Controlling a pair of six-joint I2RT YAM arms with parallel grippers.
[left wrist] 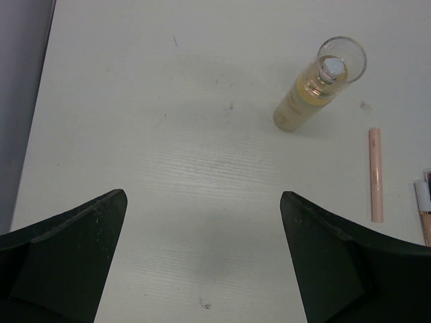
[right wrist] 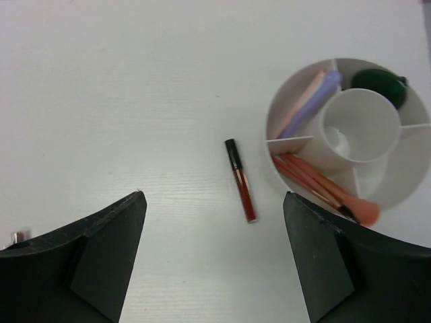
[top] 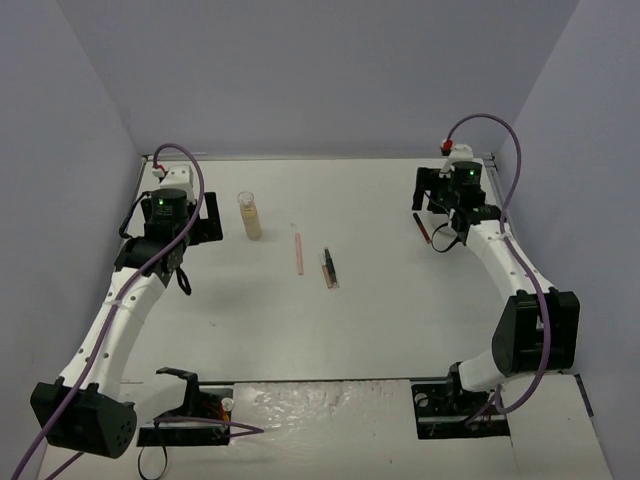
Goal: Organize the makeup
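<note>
A clear bottle of beige liquid [top: 250, 216] stands upright at the back left; it also shows in the left wrist view [left wrist: 316, 87]. A pink stick [top: 297, 250] [left wrist: 376, 175] and a black-capped stick [top: 329, 268] lie mid-table. My left gripper [top: 181, 272] [left wrist: 202, 196] is open and empty over bare table, left of the bottle. My right gripper [top: 433, 197] [right wrist: 214, 196] is open and empty above a red stick with a black cap [right wrist: 241, 180] [top: 422, 228]. Just right of it is the white divided bowl [right wrist: 411, 182], which holds lilac and pink sticks [right wrist: 306, 101], a dark green disc [right wrist: 380, 84] and red-orange sticks [right wrist: 316, 182].
Grey walls close the table at the back and both sides. The arm bases [top: 462, 400] sit at the near edge, with a black bracket and cables [top: 190, 405] by the left one. The bowl is hidden under the right arm in the top view.
</note>
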